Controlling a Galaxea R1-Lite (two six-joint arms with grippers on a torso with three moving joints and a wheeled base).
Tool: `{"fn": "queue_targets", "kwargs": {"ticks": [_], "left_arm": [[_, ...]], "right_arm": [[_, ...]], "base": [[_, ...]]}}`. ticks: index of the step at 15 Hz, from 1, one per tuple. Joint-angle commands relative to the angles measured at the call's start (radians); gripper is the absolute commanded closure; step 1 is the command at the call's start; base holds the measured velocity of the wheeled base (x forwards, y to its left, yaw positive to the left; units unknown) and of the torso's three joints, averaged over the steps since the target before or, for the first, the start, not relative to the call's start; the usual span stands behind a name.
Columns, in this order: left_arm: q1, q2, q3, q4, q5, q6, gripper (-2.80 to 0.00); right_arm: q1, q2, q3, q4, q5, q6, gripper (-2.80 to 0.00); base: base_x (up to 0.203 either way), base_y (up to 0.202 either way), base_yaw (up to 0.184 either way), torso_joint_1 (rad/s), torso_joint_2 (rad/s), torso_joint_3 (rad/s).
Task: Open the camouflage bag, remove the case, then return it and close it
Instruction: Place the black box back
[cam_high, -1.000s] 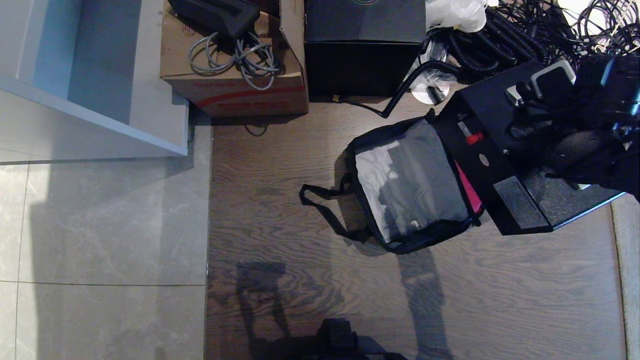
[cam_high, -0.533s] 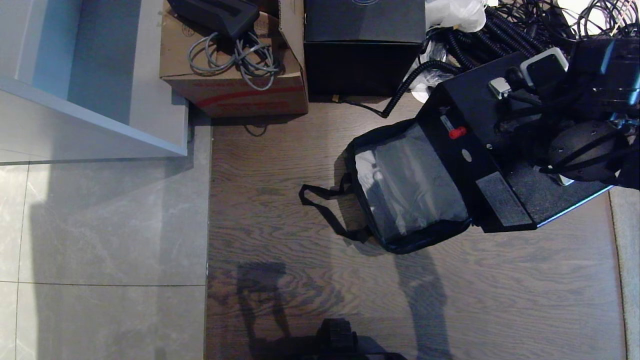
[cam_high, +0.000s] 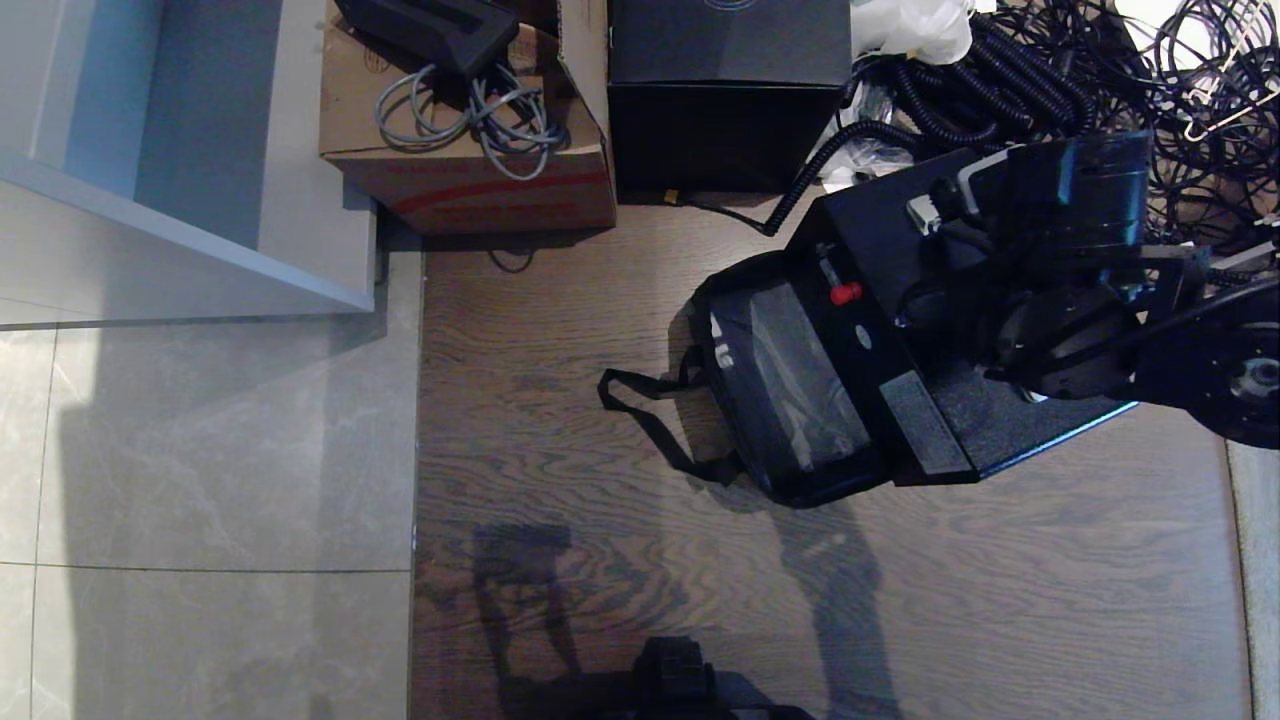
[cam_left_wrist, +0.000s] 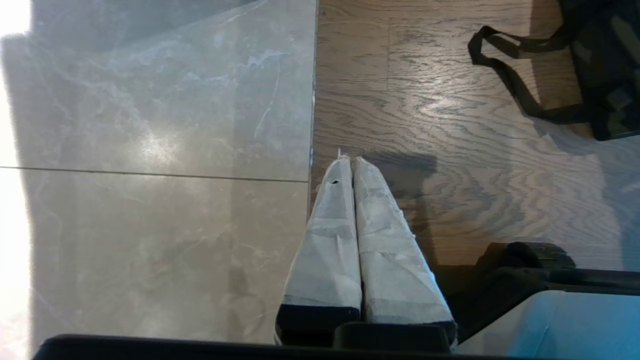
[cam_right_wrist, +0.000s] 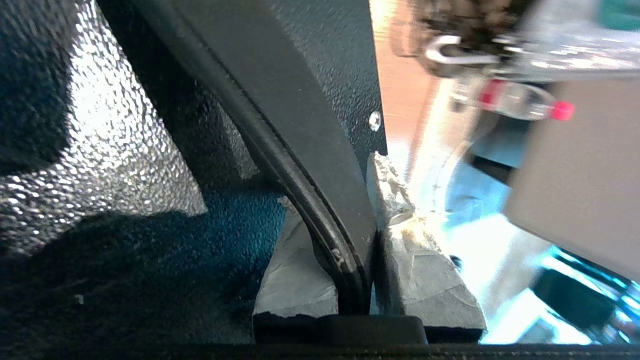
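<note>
The floor (cam_high: 600, 600) is wood on the right and grey tile on the left. At the far edge stand a cardboard box (cam_high: 470, 180) with grey cables on top, a black box (cam_high: 728, 95) and a heap of black cords (cam_high: 1100, 70) that runs out of view.

The bag (cam_high: 760, 400) lies open on the wood, its grey inside facing up. Its right half is hidden under the case (cam_high: 900, 300), so no camouflage cloth and no flap can be made out from the head view; only black trim and lining show. The strap (cam_high: 650, 420) trails off to the left across the boards.

The case is flat, dark and speckled, with a small red knob on its near face. It hangs tilted above the bag's right side, overlapping the opening. Whether its lower edge touches the bag is hard to tell.

The right arm covers much of the case's far end. In the wrist view, the right gripper (cam_right_wrist: 357, 240) is clamped on the curved black handle of the case, one padded finger on each side.

The left gripper (cam_left_wrist: 352, 165) hangs over the seam between tile and wood, well apart from the bag, its taped fingers pressed together with nothing between them.
</note>
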Motion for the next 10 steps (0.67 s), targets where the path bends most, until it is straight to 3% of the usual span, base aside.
{"fn": "queue_targets", "kwargs": {"ticks": [1,4,10], "left_arm": [[0.0,-0.002,0.0,0.0,0.0,-0.001,0.0],[0.0,-0.002,0.0,0.0,0.0,-0.001,0.0],[0.0,-0.002,0.0,0.0,0.0,-0.001,0.0]], "right_arm": [[0.03,0.025,-0.01,0.042,-0.004,0.042,0.0],[0.074,0.018,-0.031,0.151,-0.004,0.127,0.0],[0.125,0.012,-0.035,0.165,-0.02,0.143,0.0]], "base": [[0.0,0.0,0.0,0.0,0.0,0.0],[0.0,0.0,0.0,0.0,0.0,0.0],[0.0,0.0,0.0,0.0,0.0,0.0]]}}
